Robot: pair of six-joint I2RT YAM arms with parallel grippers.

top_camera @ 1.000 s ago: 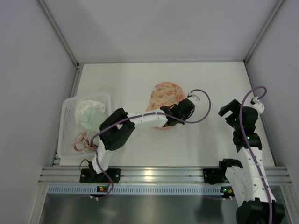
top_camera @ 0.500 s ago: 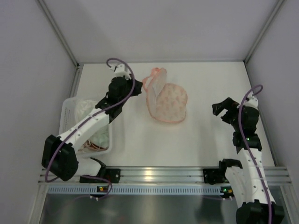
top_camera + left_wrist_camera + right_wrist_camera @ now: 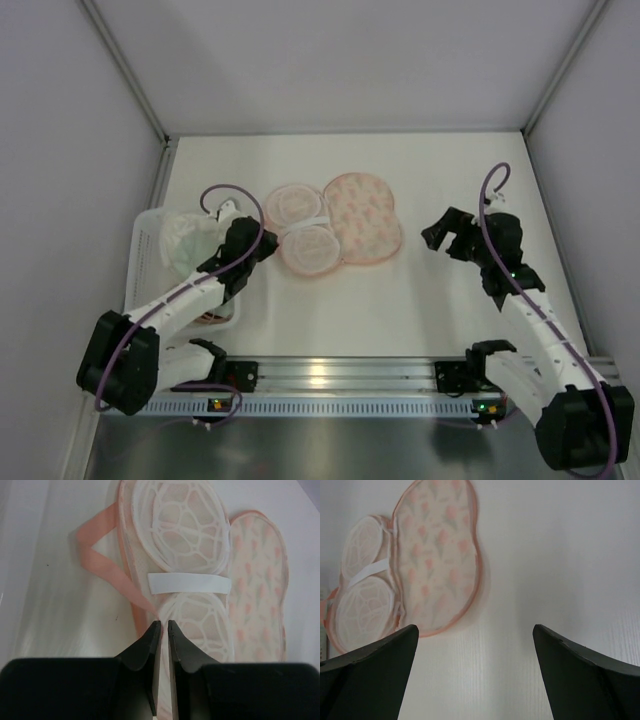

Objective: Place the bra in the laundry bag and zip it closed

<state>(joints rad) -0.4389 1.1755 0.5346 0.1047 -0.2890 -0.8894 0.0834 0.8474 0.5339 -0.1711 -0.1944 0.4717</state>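
The laundry bag (image 3: 365,220) lies opened flat at the middle of the worktop (image 3: 470,170), a little toward the far edge, its floral half on the right and its lined half toward the left edge. No bra appears to sit in that lined half, both its own mesh cups up with the whitish band (image 3: 189,583) across them, so loading, folding and zipping remain. The left gripper (image 3: 162,626) is just starting to open above the pink zip edge (image 3: 135,620), near the loop strap (image 3: 100,562). The right gripper (image 3: 475,630) hangs released toward the right edge, apart from the bag, nothing between its fingers, well placed to lift the floral half over. A white basket (image 3: 143,250) holding a pale cloth (image 3: 185,238) stands at the left edge
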